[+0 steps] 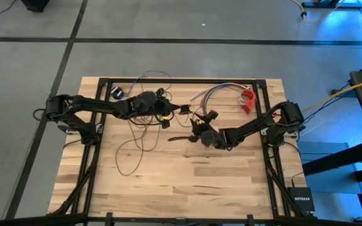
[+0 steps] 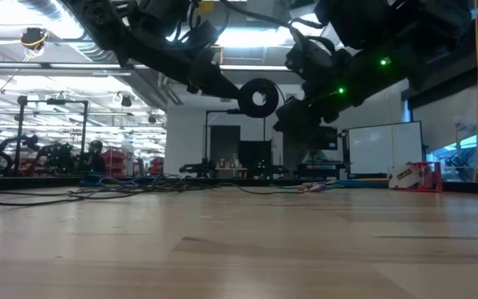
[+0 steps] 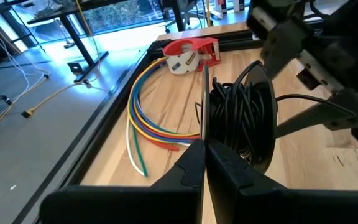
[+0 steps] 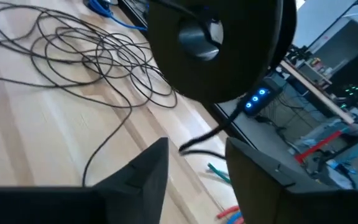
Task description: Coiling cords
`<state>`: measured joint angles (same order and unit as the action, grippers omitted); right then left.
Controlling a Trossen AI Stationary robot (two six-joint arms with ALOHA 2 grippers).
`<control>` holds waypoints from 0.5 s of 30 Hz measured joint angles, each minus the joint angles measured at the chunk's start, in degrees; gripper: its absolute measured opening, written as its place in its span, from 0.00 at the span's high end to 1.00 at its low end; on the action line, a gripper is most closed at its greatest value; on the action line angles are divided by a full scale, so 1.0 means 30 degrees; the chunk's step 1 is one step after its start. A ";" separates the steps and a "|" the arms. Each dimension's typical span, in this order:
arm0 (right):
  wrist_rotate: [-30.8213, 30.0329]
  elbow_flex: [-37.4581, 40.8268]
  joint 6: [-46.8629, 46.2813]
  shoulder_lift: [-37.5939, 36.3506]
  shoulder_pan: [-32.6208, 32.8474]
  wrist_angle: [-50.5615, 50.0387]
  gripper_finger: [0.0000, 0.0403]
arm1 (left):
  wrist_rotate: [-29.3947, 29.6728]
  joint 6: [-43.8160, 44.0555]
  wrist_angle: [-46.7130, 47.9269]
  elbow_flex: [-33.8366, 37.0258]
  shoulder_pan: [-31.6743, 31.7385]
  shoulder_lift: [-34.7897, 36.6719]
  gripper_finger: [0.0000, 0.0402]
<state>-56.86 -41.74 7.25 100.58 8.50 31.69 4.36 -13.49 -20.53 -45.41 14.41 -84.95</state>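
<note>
High view: both arms reach toward the table's (image 1: 168, 188) middle; the left gripper (image 1: 166, 117) and the right gripper (image 1: 197, 125) sit near each other.
High view, cords: the cords (image 1: 136, 141) sprawl in loose loops on the wood under and in front of the left arm; a bundle of coloured wires (image 1: 215, 93) and a red tape dispenser (image 1: 248, 100) lie near the far right corner.
Low view: a black round spool (image 2: 259, 98) hangs in the air between the two arms, clear of the tabletop; cord lies flat along the far edge.
Left wrist view, left gripper (image 3: 205, 163): fingers pressed together, pinching the rim of the spool (image 3: 241, 121), which carries wound black cord.
Left wrist view, surroundings: coloured wires (image 3: 143, 121) and tape dispenser (image 3: 188, 54) lie beyond the spool.
Right wrist view, right gripper (image 4: 194, 171): fingers spread apart, grasping nothing; the spool (image 4: 219, 43) hangs just ahead of them.
Right wrist view, cords (image 4: 73, 53): many loose loops on the table.
</note>
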 joint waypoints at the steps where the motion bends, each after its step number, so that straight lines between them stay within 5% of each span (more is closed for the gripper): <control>1: 0.0198 0.0000 -0.0018 0.0002 -0.0135 0.0075 0.62 | -0.0069 -0.0010 -0.0016 0.0000 -0.0035 0.0000 0.99; 9: -0.0383 0.0000 0.0182 0.0001 -0.0201 -0.0255 0.97 | -0.0135 -0.0013 -0.0137 0.0000 -0.0060 0.0025 0.99; 15: -0.0832 0.0003 -0.0124 0.0004 -0.0227 -0.0130 0.96 | -0.2576 0.0895 -0.0718 0.0000 -0.0188 0.0613 0.99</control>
<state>-59.36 -41.73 6.87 100.60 7.81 31.30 -3.37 -10.80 -22.68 -45.41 13.85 -83.11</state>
